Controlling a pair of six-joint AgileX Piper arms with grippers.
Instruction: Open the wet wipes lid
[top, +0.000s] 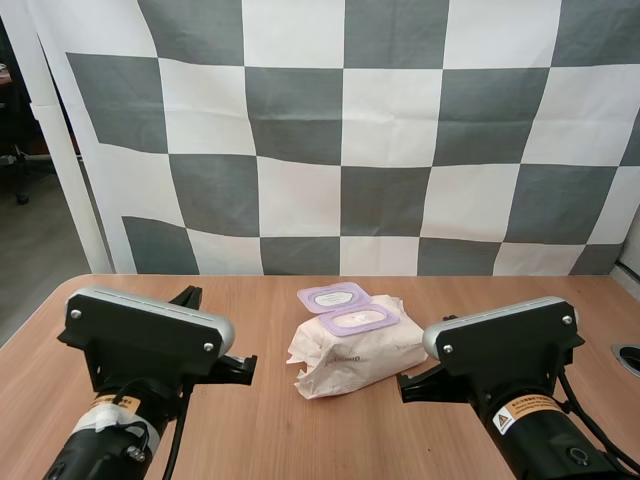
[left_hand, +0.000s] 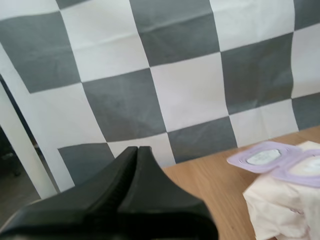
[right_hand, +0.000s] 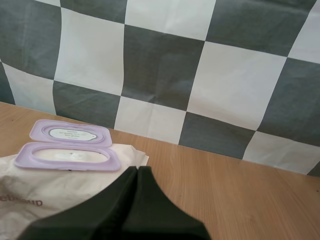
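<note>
Wet wipes pack (top: 355, 352) lid (top: 333, 296) flipped open — left gripper (left_hand: 137, 149), right gripper (right_hand: 137, 169) closed, empty

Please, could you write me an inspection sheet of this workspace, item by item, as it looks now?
surface: wooden table, with a round fitting at its right edge.
job's things: pack of wet wipes lies mid-table; its purple lid is already open, swung back behind the opening.
clutter: nothing seen.
grippers: left gripper has its fingers together, holding nothing, to the left of the pack; right gripper likewise, to the right of it.
cables: a black one on each robot arm.
surroundings: a grey-and-white checkered cloth hangs behind the table.
</note>
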